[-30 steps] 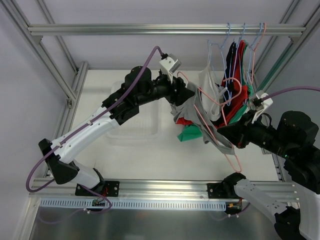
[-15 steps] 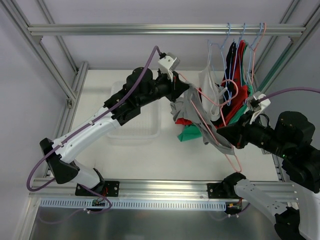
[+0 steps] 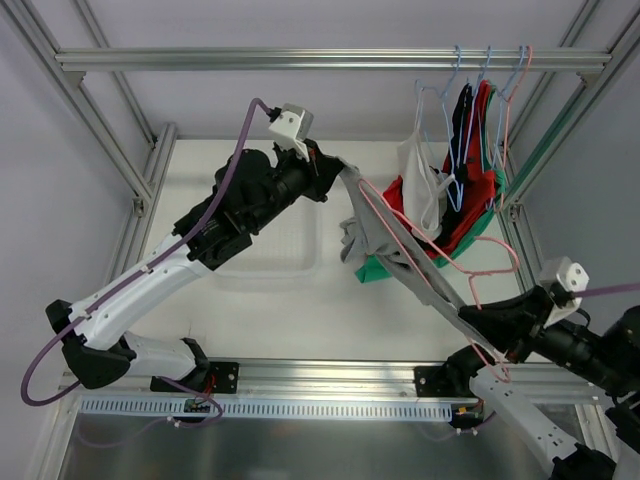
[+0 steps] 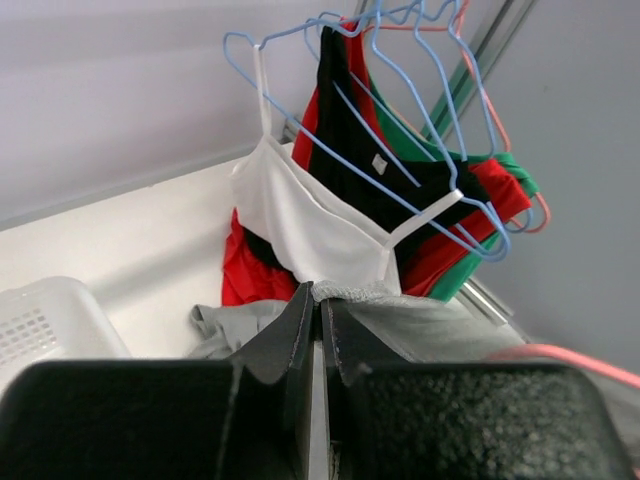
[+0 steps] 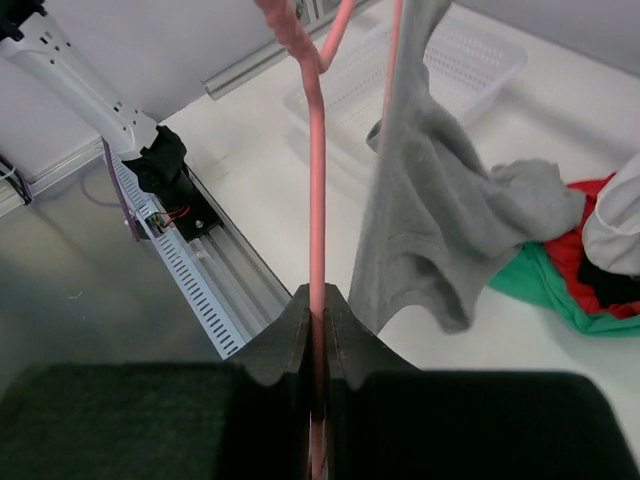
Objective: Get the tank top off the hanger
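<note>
stripping step: left hand (image 4: 318,303) pinches grey tank top (image 4: 425,325), right hand (image 5: 318,300) clamps pink hanger (image 5: 316,170); next, draw them apart.

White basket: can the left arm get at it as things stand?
Probably not freely: the left gripper is shut on the gray tank top, stretched to the pink hanger in the right gripper. The white basket lies just beneath.

The top camera looks down from above and behind me. My left claw's (image 4: 320,300) close view faces hanging clothes (image 4: 400,170) beyond its tips; my right claw's (image 5: 318,300) follows the pink hanger (image 5: 316,180) downward. All three share the gray tank top (image 5: 425,230).
</note>
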Robot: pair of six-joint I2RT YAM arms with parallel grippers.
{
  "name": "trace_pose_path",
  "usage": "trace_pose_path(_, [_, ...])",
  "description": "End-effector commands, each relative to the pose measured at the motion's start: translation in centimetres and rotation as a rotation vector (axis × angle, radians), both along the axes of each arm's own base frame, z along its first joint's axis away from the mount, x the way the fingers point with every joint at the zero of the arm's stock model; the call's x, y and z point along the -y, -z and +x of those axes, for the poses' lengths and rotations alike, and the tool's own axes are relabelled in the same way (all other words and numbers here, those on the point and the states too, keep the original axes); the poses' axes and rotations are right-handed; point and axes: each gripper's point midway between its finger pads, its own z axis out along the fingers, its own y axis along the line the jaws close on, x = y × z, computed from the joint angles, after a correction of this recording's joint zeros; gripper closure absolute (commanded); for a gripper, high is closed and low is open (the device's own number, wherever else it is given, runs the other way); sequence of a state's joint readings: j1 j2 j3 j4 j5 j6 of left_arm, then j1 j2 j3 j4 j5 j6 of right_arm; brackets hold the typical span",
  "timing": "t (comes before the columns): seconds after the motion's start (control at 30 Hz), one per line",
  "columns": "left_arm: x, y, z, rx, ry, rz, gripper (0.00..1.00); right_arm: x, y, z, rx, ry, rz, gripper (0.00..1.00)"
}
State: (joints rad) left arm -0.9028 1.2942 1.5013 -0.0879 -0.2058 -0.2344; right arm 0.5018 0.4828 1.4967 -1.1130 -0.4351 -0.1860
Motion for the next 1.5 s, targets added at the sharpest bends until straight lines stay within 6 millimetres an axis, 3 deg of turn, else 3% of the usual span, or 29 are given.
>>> trace_pose_path(0.0, [-1.5,-1.2,-0.4,-0.004,-0.037,-0.085,1.0,0.5,-2.2,-3.4,0.15,-0.097,0.04,1.0])
trace_pose_path(0.13, [-0.2,-1.6,-3.7,-0.021,0.151,-0.117,1.0,1.0,-3.6,-4.2,0.236,-0.097,0.068,1.0])
trace_pose_path(0.2, [0.8,-1.2,-6.2,-0.033,0.291,-0.123,1.0,1.2,-6.6,-3.1,0.338,-0.035,0.17,1.0])
trace_pose_path(0.23, [1.9,-0.6,-8.6,-0.043,0.445,-0.115,1.0,0.4,-6.1,-1.7,0.306,-0.025,0.204,1.0])
trace_pose_path(0.27, [2.4,0.0,-10.2,-0.064,0.53,-0.12,1.0,0.0,-9.1,-1.2,0.414,-0.025,0.295,1.0])
trace_pose_path(0.3, [2.8,0.8,-11.5,-0.05,0.607,-0.143,1.0,-0.2,-10.1,-0.6,0.443,-0.018,0.349,1.0])
trace_pose_path(0.33, [3.0,1.7,-12.7,-0.058,0.672,-0.152,1.0,-1.2,-9.3,1.1,0.401,-0.01,0.387,1.0])
trace_pose_path(0.37, [3.0,2.3,-14.9,-0.069,0.792,-0.164,1.0,-0.9,-12.1,1.7,0.499,0.017,0.473,1.0])
trace_pose_path(0.47, [2.9,5.6,-17.9,-0.054,0.951,-0.18,1.0,-0.9,-15.3,5.0,0.609,0.1,0.624,1.0])
trace_pose_path(0.5, [3.0,7.9,-19.0,-0.109,1.015,-0.159,1.0,-1.0,-16.0,5.5,0.646,0.1,0.664,1.0])
trace_pose_path(0.57, [3.5,10.1,-19.9,-0.148,1.07,-0.126,1.0,-1.4,-18.1,6.5,0.743,0.078,0.791,1.0])
trace_pose_path(0.6, [3.9,12.4,-20.1,-0.202,1.085,-0.094,1.0,-1.4,-18.9,6.7,0.778,0.075,0.829,1.0])
trace_pose_path(0.67, [4.3,15.9,-18.6,-0.301,0.98,-0.038,1.0,-0.9,-21.1,7.4,0.797,0.114,0.857,1.0])
trace_pose_path(0.7, [4.4,18.3,-16.2,-0.349,0.822,-0.005,1.0,-1.0,-21.2,8.3,0.758,0.148,0.804,1.0])
trace_pose_path(0.73, [4.2,19.9,-15.2,-0.386,0.746,0.029,1.0,-1.9,-18.5,10.9,0.605,0.209,0.675,1.0])
trace_pose_path(0.77, [3.5,22.4,-14.6,-0.449,0.676,0.08,1.0,-1.5,-19.4,10.8,0.58,0.235,0.638,1.0])
trace_pose_path(0.8, [3.0,23.4,-13.2,-0.458,0.575,0.102,1.0,-1.7,-17.8,11.8,0.497,0.268,0.571,1.0])
trace_pose_path(0.83, [2.4,24.5,-13.0,-0.485,0.538,0.129,1.0,-2.2,-13.2,13.3,0.321,0.307,0.438,1.0])
trace_pose_path(0.9, [1.5,24.9,-12.6,-0.477,0.485,0.142,0.92,-2.5,-8.5,13.8,0.147,0.327,0.319,1.0])
trace_pose_path(0.93, [1.2,24.8,-12.6,-0.464,0.477,0.145,0.7,-2.3,-7.0,14.0,0.093,0.356,0.298,1.0])
trace_pose_path(1.0, [0.4,23.3,-12.7,-0.427,0.466,0.142,0.54,-2.0,-4.2,14.2,-0.002,0.393,0.247,1.0])
trace_pose_path(1.03, [0.0,22.7,-12.6,-0.4,0.461,0.153,0.3,-1.5,-2.4,14.3,-0.059,0.432,0.202,1.0])
trace_pose_path(1.07, [-0.6,21.2,-12.9,-0.384,0.459,0.153,0.12,-1.4,-1.9,14.4,-0.077,0.439,0.188,1.0])
trace_pose_path(1.1, [-0.9,20.4,-13.1,-0.367,0.462,0.155,0.01,-1.7,-1.6,14.8,-0.102,0.439,0.166,1.0])
trace_pose_path(1.17, [-1.5,17.4,-13.7,-0.299,0.489,0.131,0.01,-2.1,-0.7,15.2,-0.158,0.442,0.117,1.0])
trace_pose_path(1.27, [-2.2,14.8,-15.3,-0.25,0.547,0.102,0.01,-3.2,-0.8,17.3,-0.198,0.45,0.065,1.0])
trace_pose_path(1.4, [-3.1,13.1,-16.6,-0.216,0.587,0.062,0.01,-4.1,-2.6,21.3,-0.169,0.51,0.004,1.0])
trace_pose_path(1.43, [-3.3,12.9,-16.8,-0.212,0.586,0.054,0.01,-4.8,-2.0,23.2,-0.186,0.529,-0.033,1.0])
trace_pose_path(1.47, [-3.5,13.1,-16.8,-0.215,0.578,0.055,0.01,-5.2,-3.8,23.9,-0.154,0.53,-0.014,1.0])
